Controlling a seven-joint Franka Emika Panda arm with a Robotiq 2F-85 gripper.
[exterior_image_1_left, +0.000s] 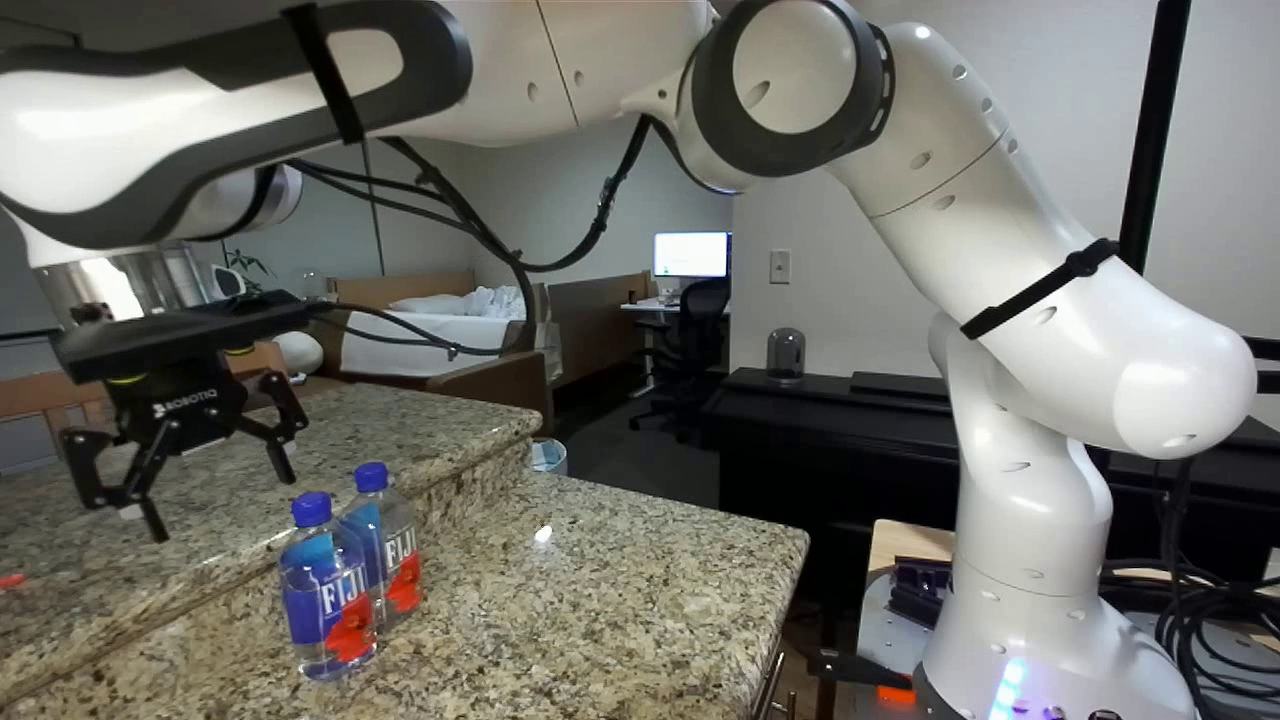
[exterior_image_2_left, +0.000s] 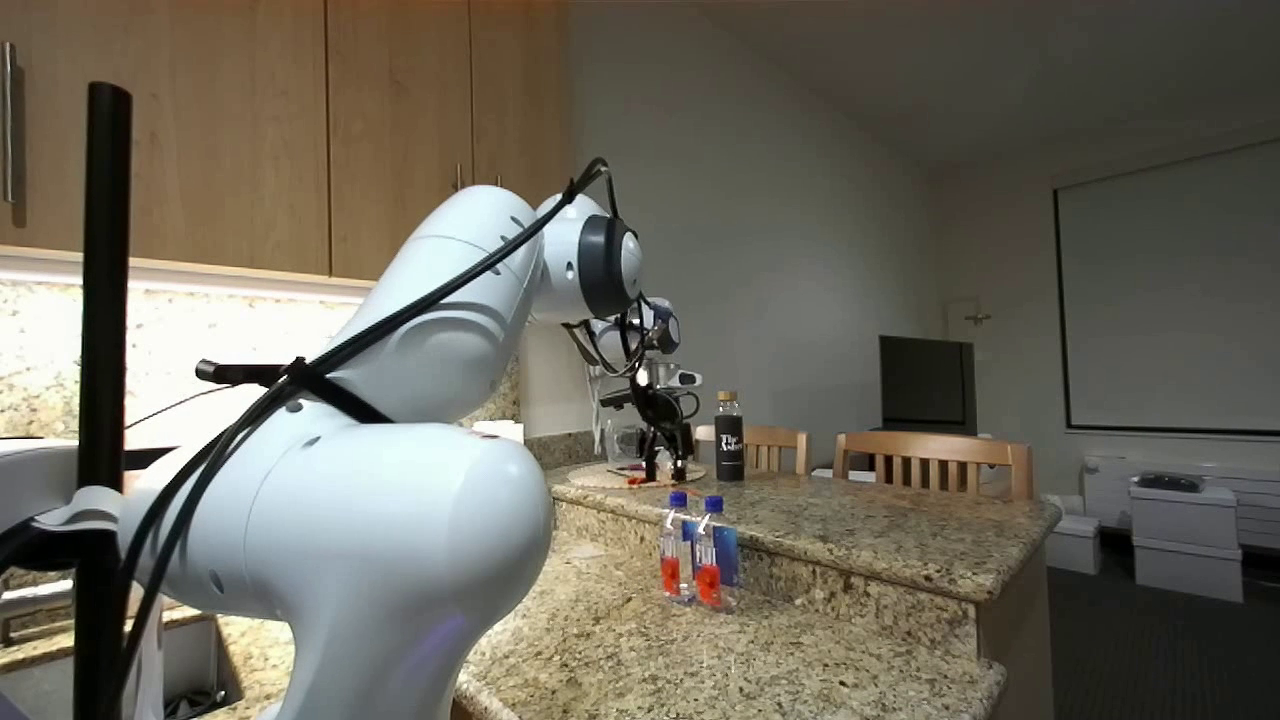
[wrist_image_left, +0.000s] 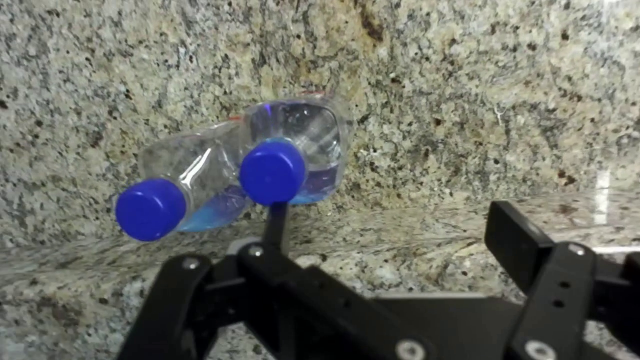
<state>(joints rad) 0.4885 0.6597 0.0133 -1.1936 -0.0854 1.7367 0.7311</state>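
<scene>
Robotiq gripper (exterior_image_1_left: 221, 497), its jaws wide apart, hangs just left of the near FIJI bottle (exterior_image_1_left: 325, 590) in an exterior view; the far FIJI bottle (exterior_image_1_left: 400, 560) stands close beside it — both upright, blue-capped, on the lower granite counter (exterior_image_1_left: 620, 600).

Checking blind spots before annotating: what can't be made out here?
- Rear Fiji bottle: lower left part blocked by front Fiji bottle, in an exterior view.
- Gripper: linkages cut off by bottom and right edges, wrist view.
- Red object: cut off by left edge, in an exterior view.
- Monitor: screen content too small, in an exterior view.
</scene>
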